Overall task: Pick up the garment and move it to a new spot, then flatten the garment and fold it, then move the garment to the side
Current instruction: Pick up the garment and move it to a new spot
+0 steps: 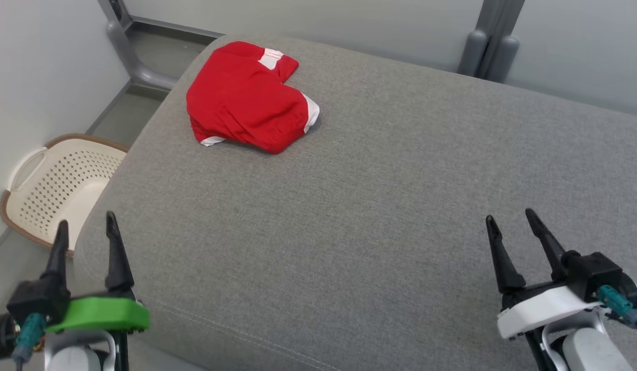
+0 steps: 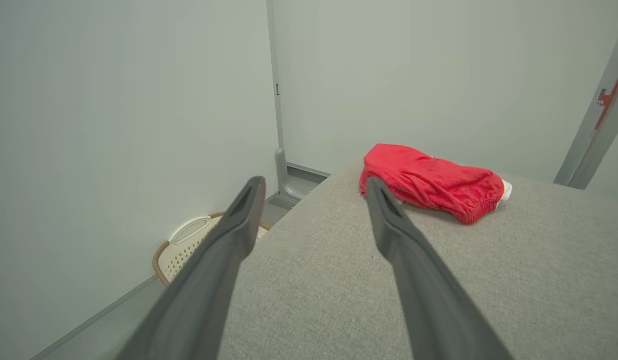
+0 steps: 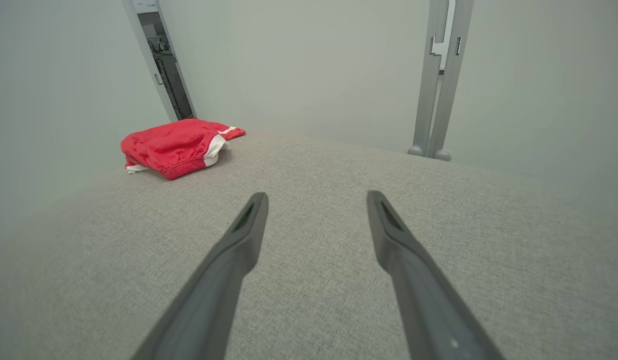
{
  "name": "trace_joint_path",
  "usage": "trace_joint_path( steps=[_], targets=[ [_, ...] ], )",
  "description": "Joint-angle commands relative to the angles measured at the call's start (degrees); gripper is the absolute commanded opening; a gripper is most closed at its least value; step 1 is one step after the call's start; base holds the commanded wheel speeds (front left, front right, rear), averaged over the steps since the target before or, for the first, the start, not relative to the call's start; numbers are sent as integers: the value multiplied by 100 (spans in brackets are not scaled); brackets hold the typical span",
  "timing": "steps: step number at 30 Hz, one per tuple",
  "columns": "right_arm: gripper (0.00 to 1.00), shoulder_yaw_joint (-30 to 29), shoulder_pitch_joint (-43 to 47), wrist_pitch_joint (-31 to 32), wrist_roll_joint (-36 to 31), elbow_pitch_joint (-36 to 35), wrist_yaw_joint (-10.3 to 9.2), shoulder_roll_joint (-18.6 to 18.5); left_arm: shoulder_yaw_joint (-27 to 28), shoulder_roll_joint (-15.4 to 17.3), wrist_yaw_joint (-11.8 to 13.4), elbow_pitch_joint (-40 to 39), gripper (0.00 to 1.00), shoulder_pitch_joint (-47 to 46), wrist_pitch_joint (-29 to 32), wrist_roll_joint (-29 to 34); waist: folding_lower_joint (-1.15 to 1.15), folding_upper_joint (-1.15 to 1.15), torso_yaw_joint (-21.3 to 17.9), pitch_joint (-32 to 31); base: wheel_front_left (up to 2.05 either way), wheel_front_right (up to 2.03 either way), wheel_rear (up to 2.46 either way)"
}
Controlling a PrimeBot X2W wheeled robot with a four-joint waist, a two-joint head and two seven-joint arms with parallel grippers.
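Garment (image 1: pixel 248 98) lies on cushion (image 1: pixel 349 232), apart from basket (image 1: pixel 55 190).

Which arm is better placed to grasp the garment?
Probably the left: the red garment lies at the cushion's far left, ahead of the left jaws, far across from the right jaws. Both stand open.

1. One gray cushion (image 1: pixel 349 216).
2. One red garment (image 1: pixel 248 98), on the cushion's far left part.
3. One white basket (image 1: pixel 55 190), left of the cushion.
4. Two grippers, at the cushion's near corners: left gripper (image 1: pixel 87 218), right gripper (image 1: pixel 509 215).
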Motion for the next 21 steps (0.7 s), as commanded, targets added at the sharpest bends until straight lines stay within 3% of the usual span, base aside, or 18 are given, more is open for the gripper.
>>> trace_joint_path(
  steps=[1, 6, 13, 21],
  targets=[
    [100, -67, -131, 0, -69, -71, -11, -98, 39, 60, -19, -3, 100, -305, 6, -29, 0, 0, -330, 351, 0, 0, 0],
    [100, -359, -353, 70, -113, -288, -11, -340, 94, 207, -56, 83, 100, -1285, 6, -113, 0, 0, -822, 941, 0, 0, 0],
    [100, -813, -570, 101, -137, -684, -11, -648, 198, 653, -81, 484, 100, -2853, 27, -183, 0, 0, -1644, 1854, 0, 0, 0],
    [100, -1331, -489, 58, -154, -1131, -11, -654, 269, 1203, -117, 1342, 100, -4127, 232, -244, 0, 0, -2340, 2495, 0, 0, 0]
  ],
)
